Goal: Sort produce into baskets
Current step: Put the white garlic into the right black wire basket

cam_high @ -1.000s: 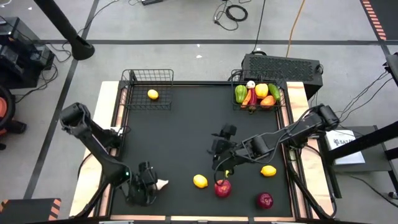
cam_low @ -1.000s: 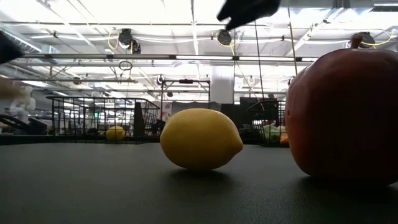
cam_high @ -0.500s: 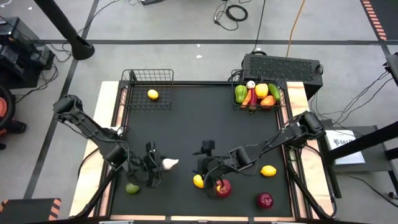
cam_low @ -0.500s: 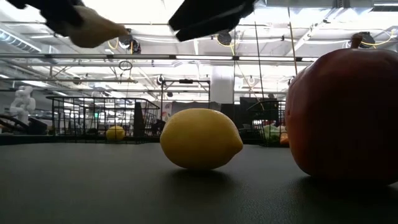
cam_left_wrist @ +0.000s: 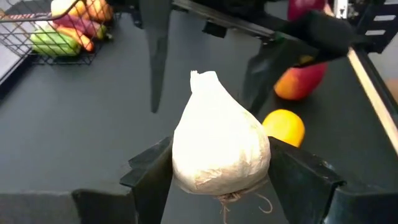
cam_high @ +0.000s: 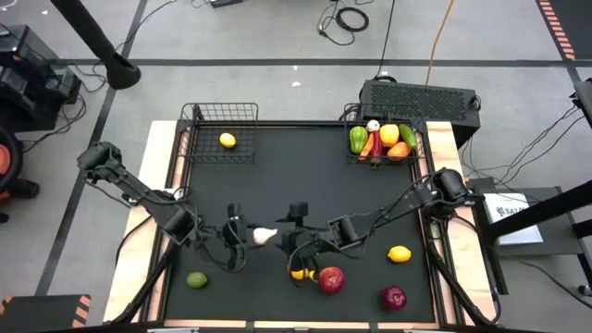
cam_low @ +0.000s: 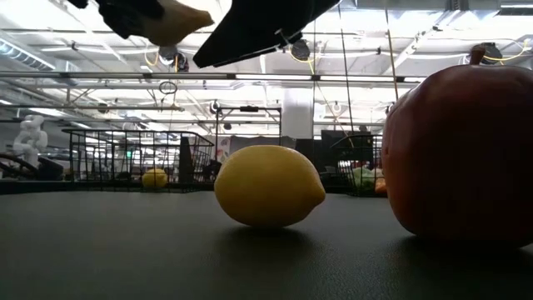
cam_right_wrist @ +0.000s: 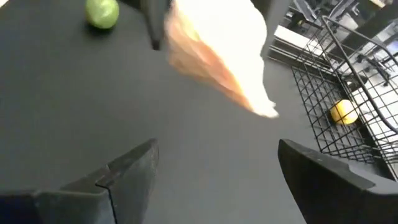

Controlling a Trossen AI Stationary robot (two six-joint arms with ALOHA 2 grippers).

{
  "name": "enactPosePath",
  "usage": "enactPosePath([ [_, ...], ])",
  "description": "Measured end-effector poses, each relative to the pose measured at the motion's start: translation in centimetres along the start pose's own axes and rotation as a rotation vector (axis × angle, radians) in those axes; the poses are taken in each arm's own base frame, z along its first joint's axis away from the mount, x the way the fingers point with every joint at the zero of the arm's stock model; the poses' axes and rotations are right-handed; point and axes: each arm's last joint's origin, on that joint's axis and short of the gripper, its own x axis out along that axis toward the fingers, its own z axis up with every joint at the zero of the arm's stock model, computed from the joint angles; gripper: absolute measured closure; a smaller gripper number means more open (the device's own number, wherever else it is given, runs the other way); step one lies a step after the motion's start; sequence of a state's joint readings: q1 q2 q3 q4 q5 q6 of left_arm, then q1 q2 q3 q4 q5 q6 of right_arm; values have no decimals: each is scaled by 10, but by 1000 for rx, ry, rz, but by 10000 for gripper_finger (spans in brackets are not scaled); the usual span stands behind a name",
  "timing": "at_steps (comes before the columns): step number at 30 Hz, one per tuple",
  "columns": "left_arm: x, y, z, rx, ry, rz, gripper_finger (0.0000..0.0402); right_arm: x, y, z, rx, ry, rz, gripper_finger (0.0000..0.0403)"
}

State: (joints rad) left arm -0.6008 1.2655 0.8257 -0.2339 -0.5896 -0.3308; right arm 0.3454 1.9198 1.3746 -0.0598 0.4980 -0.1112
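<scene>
My left gripper [cam_high: 248, 239] is shut on a white garlic bulb [cam_high: 265, 237], held above the mat left of centre. It fills the left wrist view [cam_left_wrist: 221, 146] and shows high in the low view [cam_low: 171, 18]. My right gripper [cam_high: 292, 239] is open and faces the garlic's tip, with one finger on each side and apart from it [cam_right_wrist: 217, 186]. Below it a lemon [cam_high: 301, 273] and a red apple [cam_high: 330, 278] rest on the mat. The left wire basket [cam_high: 196, 116] holds one lemon [cam_high: 228, 141]. The right basket [cam_high: 350, 157] holds several vegetables. My left gripper pinches the garlic's round body [cam_left_wrist: 180, 168] between its two fingers, one on each side. The fingers come about level from the table's left. The garlic is lifted clear of the mat, with its pointed tip [cam_left_wrist: 200, 76] away from the gripper and its root end toward the wrist.
A green lime [cam_high: 196, 279] lies at the near left of the mat. Another lemon [cam_high: 399, 253] and a dark red apple [cam_high: 394, 297] lie near right. A black perforated box [cam_high: 421, 97] stands behind the right basket.
My left gripper has lifted the garlic off the mat and carried it toward the table's right and far side, uncovering the lime, which stays put. My right gripper has moved toward the table's left and near side, over the lemon, to face the garlic.
</scene>
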Motion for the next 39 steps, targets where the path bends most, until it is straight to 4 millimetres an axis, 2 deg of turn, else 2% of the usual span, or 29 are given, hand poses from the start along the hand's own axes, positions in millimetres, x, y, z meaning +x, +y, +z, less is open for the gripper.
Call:
enactPosePath([
  [10, 17, -2, -1, -29, 30, -74, 152, -1, 1, 1, -57, -1, -46, 98],
  [22, 25, 3, -2, -64, 62, -78, 152, -3, 5, 2, -94, -10, -35, 194],
  [39, 26, 4, -2, -68, 72, -96, 152, -4, 5, 2, -110, -10, -32, 291],
])
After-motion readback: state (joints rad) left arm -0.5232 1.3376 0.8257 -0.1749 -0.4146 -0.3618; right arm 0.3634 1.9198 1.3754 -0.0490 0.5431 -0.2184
